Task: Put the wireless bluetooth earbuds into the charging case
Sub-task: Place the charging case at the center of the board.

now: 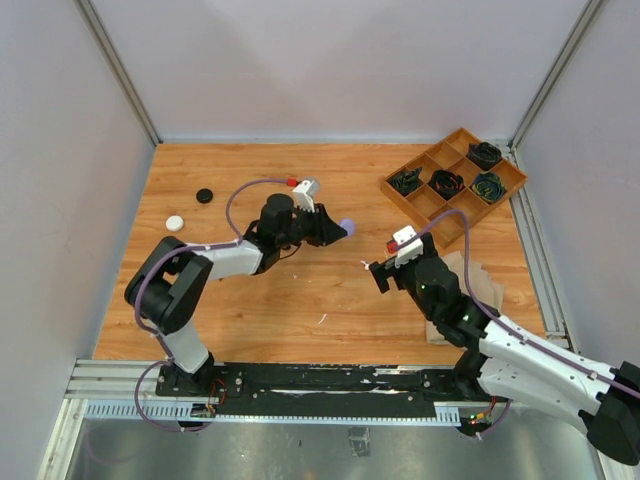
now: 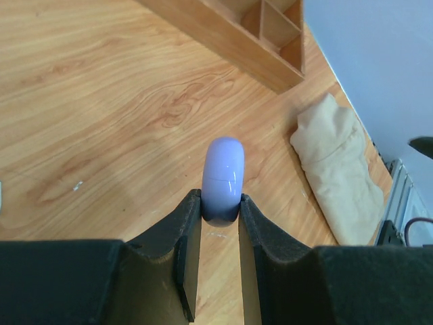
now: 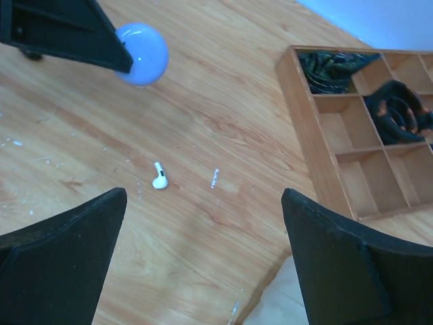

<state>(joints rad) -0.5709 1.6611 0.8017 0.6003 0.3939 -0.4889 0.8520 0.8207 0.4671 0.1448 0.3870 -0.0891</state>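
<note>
My left gripper (image 1: 335,228) is shut on a small rounded lavender charging case (image 1: 346,227), closed, held on edge above the table. In the left wrist view the case (image 2: 223,177) sticks out between the fingertips of that gripper (image 2: 221,201). It also shows in the right wrist view (image 3: 143,53). A white earbud (image 3: 160,177) lies on the wood below it, with a thin white sliver (image 3: 215,177) to its right. My right gripper (image 3: 204,198) is open and empty, hovering near the earbud (image 1: 362,264). No other earbuds show.
A wooden divided tray (image 1: 437,210) with black items stands at the back right. A beige cloth (image 1: 475,285) lies under my right arm. A black disc (image 1: 205,196) and a white disc (image 1: 175,223) lie at the left.
</note>
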